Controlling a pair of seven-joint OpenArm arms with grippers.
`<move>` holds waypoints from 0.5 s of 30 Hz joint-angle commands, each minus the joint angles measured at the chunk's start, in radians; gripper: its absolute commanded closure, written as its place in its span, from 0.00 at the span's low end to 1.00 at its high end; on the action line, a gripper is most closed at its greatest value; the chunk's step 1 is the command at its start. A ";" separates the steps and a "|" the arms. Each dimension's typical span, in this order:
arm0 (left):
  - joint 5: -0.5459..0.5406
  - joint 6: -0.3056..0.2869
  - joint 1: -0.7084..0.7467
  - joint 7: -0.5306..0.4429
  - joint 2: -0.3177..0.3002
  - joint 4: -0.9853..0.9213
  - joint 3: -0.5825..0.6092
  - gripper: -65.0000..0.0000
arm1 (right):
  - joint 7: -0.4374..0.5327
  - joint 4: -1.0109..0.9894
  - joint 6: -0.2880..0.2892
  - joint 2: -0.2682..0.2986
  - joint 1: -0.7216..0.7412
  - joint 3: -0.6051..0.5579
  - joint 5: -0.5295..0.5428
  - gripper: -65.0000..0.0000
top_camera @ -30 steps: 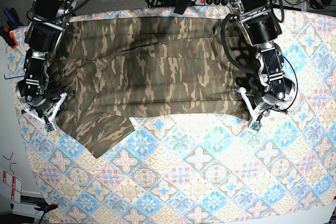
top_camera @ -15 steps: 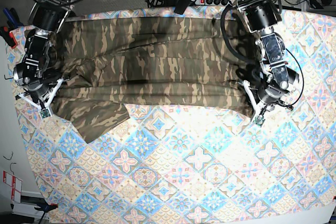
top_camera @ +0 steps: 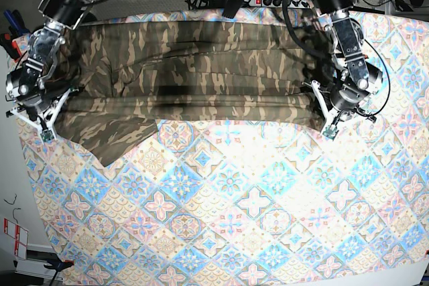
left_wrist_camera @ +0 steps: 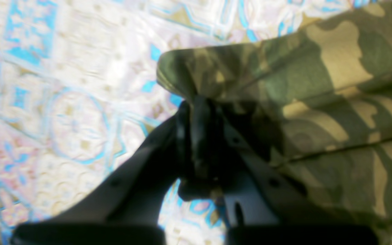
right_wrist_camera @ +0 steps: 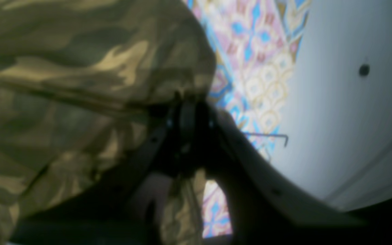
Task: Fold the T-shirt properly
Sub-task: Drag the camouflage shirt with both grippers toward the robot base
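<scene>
the camouflage t-shirt (top_camera: 188, 92) lies stretched across the far side of the surface (top_camera: 255, 219), on the blue-and-pink patterned tablecloth (top_camera: 234, 232), with one sleeve (top_camera: 110, 142) hanging out toward the near left corner. both arms are in the middle of a lengthwise fold, carrying the near hem up and over toward the far edge. the left end effector (top_camera: 328, 125) is clamped on the shirt's near corner on the left of the base view; its wrist camera shows dark fingers (left_wrist_camera: 199, 136) pinched tight on a bunched fold of cloth. the right end effector (top_camera: 45, 128) is likewise closed on the opposite corner, fabric gathered at its fingers (right_wrist_camera: 189, 126).

compared with a second ago, both end effectors have travelled away from the near side, the cloth band has grown narrower, and more of the tablecloth shows in front of it. the loose sleeve has been dragged back with the rest.

the next move, i'd judge, calls for carrying the two corners evenly on to the far edge and laying them down flat before letting go. if one side leads, the fold will skew, and that trailing sleeve looks likely to need tucking afterwards.
</scene>
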 commanded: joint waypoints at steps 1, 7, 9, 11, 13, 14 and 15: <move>0.030 0.032 0.000 0.010 -0.016 0.035 -0.007 1.00 | -0.018 0.024 -0.027 0.027 -0.005 0.013 -0.038 0.96; 0.032 0.032 0.048 0.010 -0.016 0.050 -0.007 1.00 | -0.019 0.074 -0.027 0.027 -0.092 0.019 -0.038 0.96; 0.038 0.032 0.057 0.010 -0.016 0.052 -0.007 1.00 | -0.019 0.103 -0.027 0.021 -0.129 0.021 -0.035 0.96; 0.038 0.032 0.071 0.010 -0.016 0.053 -0.007 1.00 | -0.019 0.136 -0.027 0.000 -0.152 0.050 -0.037 0.96; 0.040 0.032 0.077 0.010 -0.016 0.053 -0.007 1.00 | -0.021 0.169 -0.027 -0.025 -0.172 0.096 -0.038 0.96; 0.040 0.032 0.088 0.010 -0.016 0.053 -0.007 1.00 | -0.021 0.182 -0.027 -0.034 -0.183 0.111 -0.038 0.96; 0.040 0.032 0.097 0.009 -0.016 0.055 -0.007 1.00 | -0.021 0.189 -0.027 -0.039 -0.193 0.119 -0.038 0.96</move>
